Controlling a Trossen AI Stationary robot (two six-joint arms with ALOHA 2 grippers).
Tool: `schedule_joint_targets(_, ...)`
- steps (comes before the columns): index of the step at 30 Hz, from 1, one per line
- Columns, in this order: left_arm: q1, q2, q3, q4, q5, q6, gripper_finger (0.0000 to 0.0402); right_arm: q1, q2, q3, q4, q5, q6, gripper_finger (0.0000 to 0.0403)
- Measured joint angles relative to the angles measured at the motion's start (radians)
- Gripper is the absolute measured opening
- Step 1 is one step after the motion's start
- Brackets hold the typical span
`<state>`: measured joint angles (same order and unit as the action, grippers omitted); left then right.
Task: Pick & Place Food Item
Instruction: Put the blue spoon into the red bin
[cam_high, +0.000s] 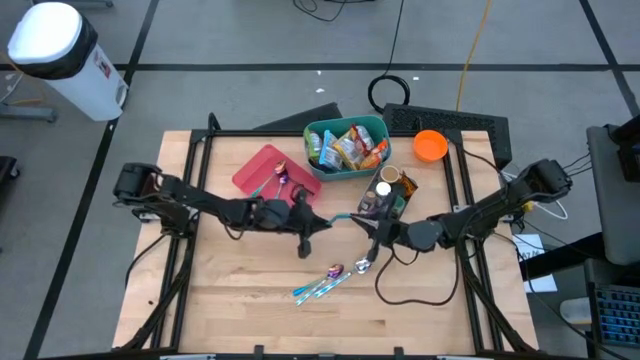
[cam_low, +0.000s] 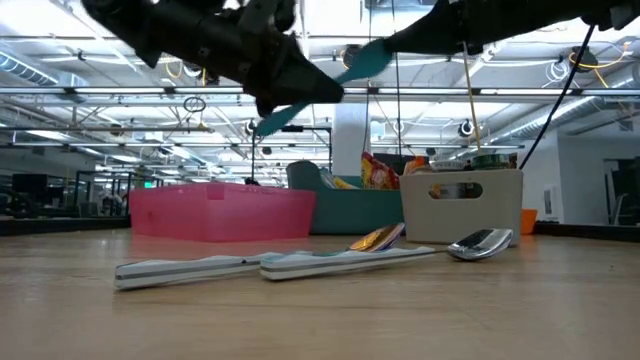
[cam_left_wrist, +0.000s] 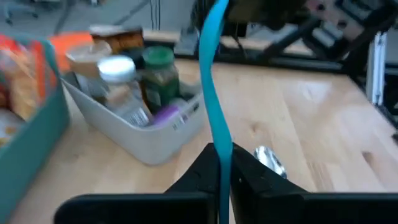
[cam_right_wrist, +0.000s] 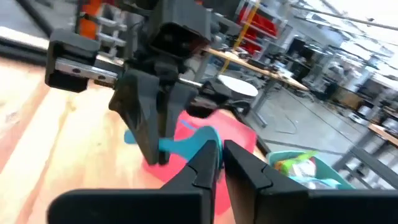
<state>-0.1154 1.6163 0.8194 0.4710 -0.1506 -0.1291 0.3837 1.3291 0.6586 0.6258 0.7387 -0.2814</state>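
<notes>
A teal utensil (cam_high: 340, 217) hangs in the air between my two grippers, over the middle of the table. My left gripper (cam_left_wrist: 222, 163) is shut on its thin part, and my right gripper (cam_right_wrist: 222, 155) is shut at its broader end, the two facing each other. Food packets fill a teal bin (cam_high: 345, 145) at the far side. In the low view the utensil (cam_low: 330, 85) slants, higher at my right gripper's end. My left gripper pinches the utensil's thin strip (cam_left_wrist: 219, 134) between its two fingers, coming roughly level from the table's left. The strip runs on past the fingertips toward my other gripper, clear of the table. My right gripper has the utensil's broader end (cam_right_wrist: 200, 142) at its fingertips, coming level from the table's right. One finger (cam_right_wrist: 208, 163) covers the place of contact. That end is lifted clear.
A pink tray (cam_high: 268, 170) lies at the far left and a grey bin of jars (cam_high: 385, 192) at the far right, with an orange bowl (cam_high: 430, 146) beyond. Loose utensils (cam_high: 322, 285) and spoons (cam_high: 362, 265) lie on the wood near the front.
</notes>
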Motion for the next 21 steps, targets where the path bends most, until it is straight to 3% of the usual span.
schedule_joint_targets(9, 0.093, -0.233, -0.355, 0.334, -0.047, -0.068, 0.0012, 0.043, -0.055, -0.002, -0.046, 0.072, 0.008, 0.0063)
schedule_joint_targets(14, 0.154, -0.28, -0.56, 0.562, -0.184, -0.089, 0.0013, 0.04, -0.056, -0.002, -0.041, 0.071, 0.008, 0.0072)
schedule_joint_targets(18, 0.238, -0.279, -0.645, 0.598, -0.305, -0.041, 0.0014, 0.028, -0.056, -0.002, -0.041, 0.07, 0.008, 0.0072)
schedule_joint_targets(21, 0.314, -0.278, -0.657, 0.528, -0.324, -0.016, 0.0012, 0.023, -0.056, -0.002, -0.04, 0.069, 0.012, 0.0072)
